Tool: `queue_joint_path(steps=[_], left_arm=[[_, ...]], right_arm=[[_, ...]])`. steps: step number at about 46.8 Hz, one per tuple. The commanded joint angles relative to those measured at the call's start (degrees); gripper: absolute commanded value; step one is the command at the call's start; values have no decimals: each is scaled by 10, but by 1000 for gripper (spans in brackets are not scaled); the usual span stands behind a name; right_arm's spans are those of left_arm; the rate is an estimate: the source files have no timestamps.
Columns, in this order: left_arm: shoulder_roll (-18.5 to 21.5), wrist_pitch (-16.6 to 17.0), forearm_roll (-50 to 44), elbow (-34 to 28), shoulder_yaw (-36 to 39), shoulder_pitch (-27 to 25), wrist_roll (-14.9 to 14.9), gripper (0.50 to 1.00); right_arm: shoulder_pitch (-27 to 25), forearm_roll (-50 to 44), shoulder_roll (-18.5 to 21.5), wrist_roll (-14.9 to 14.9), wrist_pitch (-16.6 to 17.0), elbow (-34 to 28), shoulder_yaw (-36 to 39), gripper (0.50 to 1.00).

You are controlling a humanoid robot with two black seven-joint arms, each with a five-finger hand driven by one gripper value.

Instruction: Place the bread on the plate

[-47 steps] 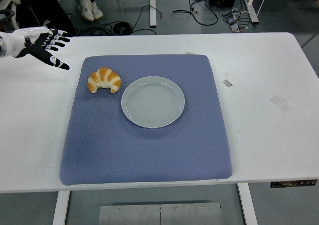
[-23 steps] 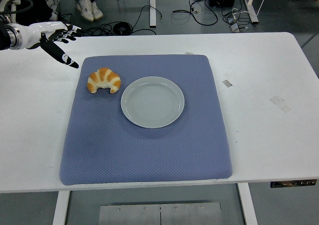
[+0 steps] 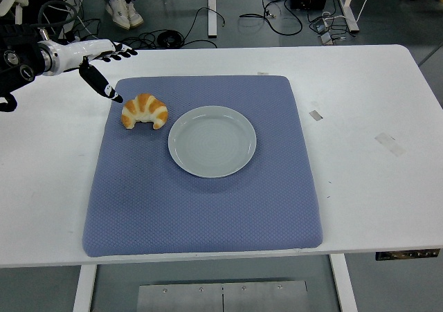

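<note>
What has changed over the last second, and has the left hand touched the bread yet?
The left hand has moved right, toward the croissant, fingers spread; its thumb tip now hangs just left of the croissant, holding nothing. Contact isn't evident. The croissant, plate and blue mat have not moved.

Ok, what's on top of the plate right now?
Nothing. The plate is empty, its whole pale face showing. The croissant lies beside it on the blue mat, just left of the rim. The mat under the plate is covered from view.
</note>
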Motion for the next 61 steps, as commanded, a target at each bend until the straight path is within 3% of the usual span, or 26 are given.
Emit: queue_joint_path(steps=[1,20,34,61], left_arm=[[-5,10,2,0,3,1,0,986],[-9,8,-128,2,0,0,2,986],[-6,-9,-131,1,1,3,2,986],[-23,11,-61,0,29,0,0,984]], right_arm=[[0,1,0,0,0,0,0,1000],[0,0,0,0,0,0,0,1000],[0,0,0,0,0,0,0,1000],[0,1,0,0,0,0,0,1000]])
